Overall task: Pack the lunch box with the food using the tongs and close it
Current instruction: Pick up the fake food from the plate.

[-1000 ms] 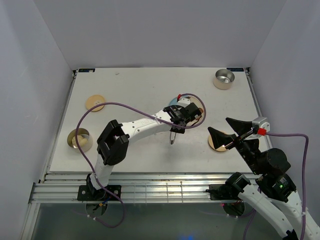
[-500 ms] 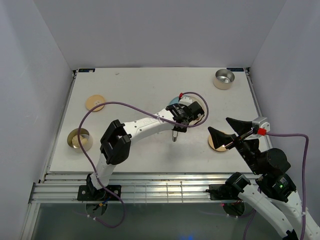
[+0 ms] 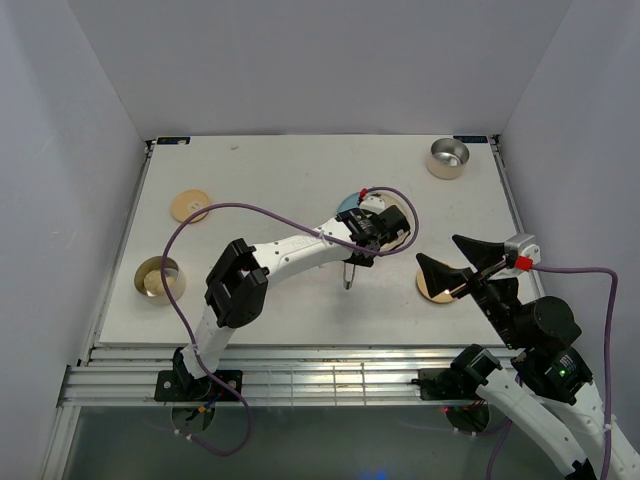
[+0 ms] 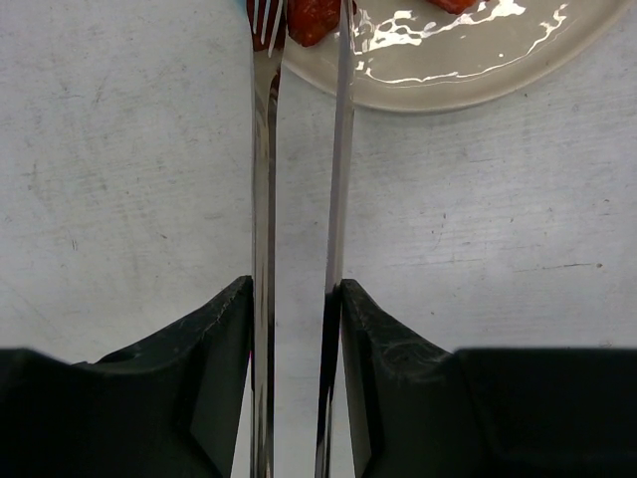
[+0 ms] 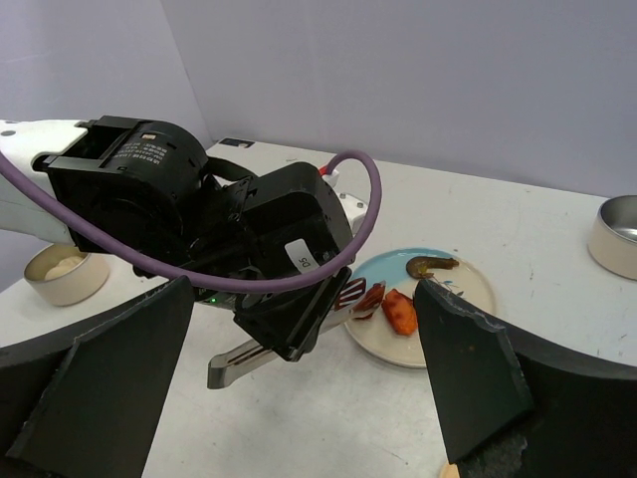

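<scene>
Just over plate point(image 4: 448, 97) rim, tongs point(image 4: 262, 199) tips

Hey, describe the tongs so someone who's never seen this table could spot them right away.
Find the plate near the middle of the white table. On its near side the left tool grips the tongs: two slim silver arms whose tips reach a red piece at the plate's rim. They are the only long, thin metal thing there.
</scene>
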### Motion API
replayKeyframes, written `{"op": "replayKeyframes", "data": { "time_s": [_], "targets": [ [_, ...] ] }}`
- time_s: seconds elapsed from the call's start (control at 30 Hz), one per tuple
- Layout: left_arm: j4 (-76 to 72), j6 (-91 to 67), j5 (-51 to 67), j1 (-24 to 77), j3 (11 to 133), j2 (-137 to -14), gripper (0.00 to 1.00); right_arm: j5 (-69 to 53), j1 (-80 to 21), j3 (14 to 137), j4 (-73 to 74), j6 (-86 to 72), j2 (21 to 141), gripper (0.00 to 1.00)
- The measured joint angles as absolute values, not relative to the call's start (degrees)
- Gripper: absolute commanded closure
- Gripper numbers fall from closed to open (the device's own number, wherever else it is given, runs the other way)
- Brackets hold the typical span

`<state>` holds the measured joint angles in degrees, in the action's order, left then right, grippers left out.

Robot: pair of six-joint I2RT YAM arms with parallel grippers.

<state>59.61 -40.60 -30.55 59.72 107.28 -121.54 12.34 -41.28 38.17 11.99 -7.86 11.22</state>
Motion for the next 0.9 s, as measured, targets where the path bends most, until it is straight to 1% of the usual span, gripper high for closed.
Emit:
{"op": "replayKeyframes", "data": {
  "time_s": [0.4, 0.9],
  "targets": [
    [62.8, -41.3, -30.2, 59.7, 112.0, -122.7, 0.52, 13.2, -41.3, 38.2, 12.0, -7.5, 11.2, 0.03],
    [65.3, -42.4, -29.2, 59.7, 112.6, -124.8, 0.51, 13.8, -41.3, 38.2, 12.0, -7.3, 11.0, 0.03]
  ]
}}
